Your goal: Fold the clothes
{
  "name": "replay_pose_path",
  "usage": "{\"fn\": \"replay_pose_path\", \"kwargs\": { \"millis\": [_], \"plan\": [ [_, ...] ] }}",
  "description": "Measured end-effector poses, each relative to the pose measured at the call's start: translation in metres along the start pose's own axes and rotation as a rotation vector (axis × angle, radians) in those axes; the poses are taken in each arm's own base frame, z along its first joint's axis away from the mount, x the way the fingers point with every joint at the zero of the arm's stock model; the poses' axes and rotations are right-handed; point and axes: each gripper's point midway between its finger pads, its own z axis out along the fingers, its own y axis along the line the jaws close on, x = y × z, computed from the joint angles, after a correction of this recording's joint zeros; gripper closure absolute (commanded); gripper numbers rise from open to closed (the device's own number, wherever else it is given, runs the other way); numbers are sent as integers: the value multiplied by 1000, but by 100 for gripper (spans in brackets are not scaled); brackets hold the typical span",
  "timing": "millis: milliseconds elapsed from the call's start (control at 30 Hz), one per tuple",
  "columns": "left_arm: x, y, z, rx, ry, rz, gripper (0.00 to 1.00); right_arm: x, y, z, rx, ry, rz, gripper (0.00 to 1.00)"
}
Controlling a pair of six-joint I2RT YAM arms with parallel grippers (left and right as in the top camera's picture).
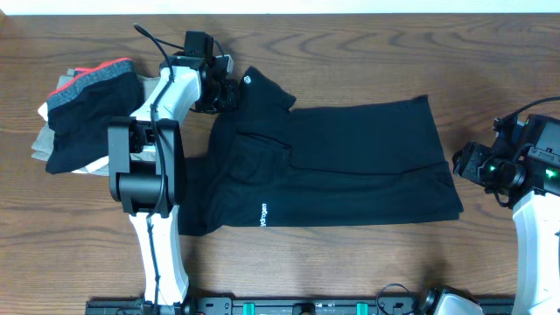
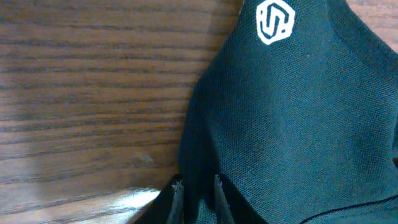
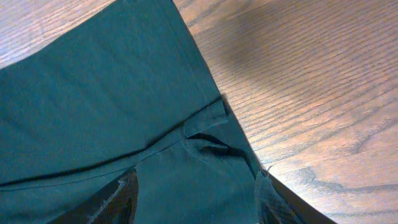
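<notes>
clothes (image 1: 350, 157): black, lying flat at frame centre on table (image 1: 367, 262) | left gripper (image 2: 198, 196): upper left; jaws pinching fabric edge near hexagon logo (image 2: 274, 22) | right gripper (image 3: 193, 202): right side; jaws spread over garment corner

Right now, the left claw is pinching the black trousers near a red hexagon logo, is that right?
Not quite: the hexagon logo is white, not red. The left wrist view shows it on the black trousers, with the left gripper pinching the fabric near it.
</notes>
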Motion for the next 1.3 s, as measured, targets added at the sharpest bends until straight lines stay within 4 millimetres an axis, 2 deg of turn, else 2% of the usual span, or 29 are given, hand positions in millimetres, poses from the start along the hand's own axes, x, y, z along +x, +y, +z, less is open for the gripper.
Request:
{"fn": "replay_pose_path", "kwargs": {
  "millis": [67,333,500,600,667,800,900,967,1133,1233,1300],
  "plan": [
    [1,0,0,0,3,-4,94,0,0,0,0,0,0,42],
    [12,0,-4,-5,47,-17,94,-9,1,1,-2,-33,-7,50],
    [8,-9,-34,-2,17,-11,94,-17,-1,15,-8,-38,-9,50],
    [6,-16,-55,1,-5,-12,94,-30,1,33,-37,-58,-14,46],
    [9,-18,-61,1,2,-21,94,-42,5,46,-66,-87,-25,42],
    [15,-17,-61,-2,25,-39,94,-73,13,71,-121,-175,-58,38],
    [16,-19,-61,4,30,-44,94,-87,26,97,-162,-218,-100,38],
    [16,-19,-61,4,32,-45,94,-89,38,119,-194,-228,-131,39],
    [17,-19,-61,7,33,-45,94,-79,60,166,-246,-213,-185,38],
    [17,-20,-61,8,34,-43,94,-67,66,189,-256,-174,-196,37],
    [17,-21,-61,9,34,-41,94,-75,70,194,-267,-188,-206,37]
  ]
}}
